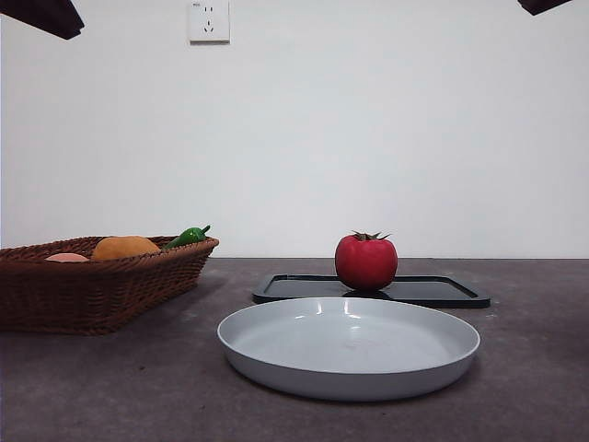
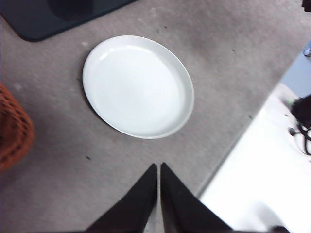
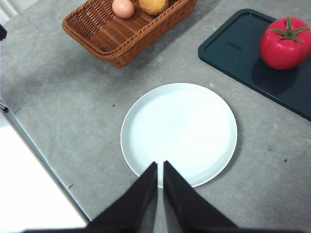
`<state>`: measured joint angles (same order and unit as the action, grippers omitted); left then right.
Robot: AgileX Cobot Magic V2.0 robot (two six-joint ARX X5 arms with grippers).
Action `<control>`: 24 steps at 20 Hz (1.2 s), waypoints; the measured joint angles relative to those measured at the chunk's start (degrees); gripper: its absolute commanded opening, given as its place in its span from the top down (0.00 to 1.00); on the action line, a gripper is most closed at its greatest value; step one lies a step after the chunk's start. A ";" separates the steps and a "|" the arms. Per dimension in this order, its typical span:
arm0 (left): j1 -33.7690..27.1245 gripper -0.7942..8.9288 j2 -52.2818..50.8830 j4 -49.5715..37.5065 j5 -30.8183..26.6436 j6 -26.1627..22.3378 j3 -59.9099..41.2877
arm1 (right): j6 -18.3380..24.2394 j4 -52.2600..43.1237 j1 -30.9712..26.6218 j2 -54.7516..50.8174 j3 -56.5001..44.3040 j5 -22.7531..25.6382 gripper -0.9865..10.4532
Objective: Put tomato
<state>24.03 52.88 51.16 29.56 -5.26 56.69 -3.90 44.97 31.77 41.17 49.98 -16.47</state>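
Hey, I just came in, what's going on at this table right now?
Nothing is being handled yet. The tomato sits on the dark tray, behind an empty white plate. A wicker basket off to the side holds an orange fruit, a green pepper and a pale pinkish item. The left gripper and right gripper both hang above the table with jaws shut, holding nothing.

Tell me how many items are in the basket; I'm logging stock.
3 visible: a pale egg-like piece, an orange fruit and a green pepper, all in the basket. More may be hidden.
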 measured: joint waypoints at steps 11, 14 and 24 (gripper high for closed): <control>-20.90 0.91 -26.32 -45.29 -24.70 -2.60 -19.63 | 0.00 0.00 0.00 0.00 0.00 0.00 0.91; -23.39 0.91 -33.62 -46.77 -29.33 -2.62 -28.61 | 0.00 0.00 0.00 0.00 0.00 0.00 0.91; -26.01 0.91 -48.33 -46.58 -30.08 -2.60 -50.27 | 0.00 0.00 0.00 0.00 0.00 0.00 0.91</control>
<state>-1.98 4.56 4.58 -0.51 -7.86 6.42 -3.90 44.97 31.77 41.17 49.98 -16.47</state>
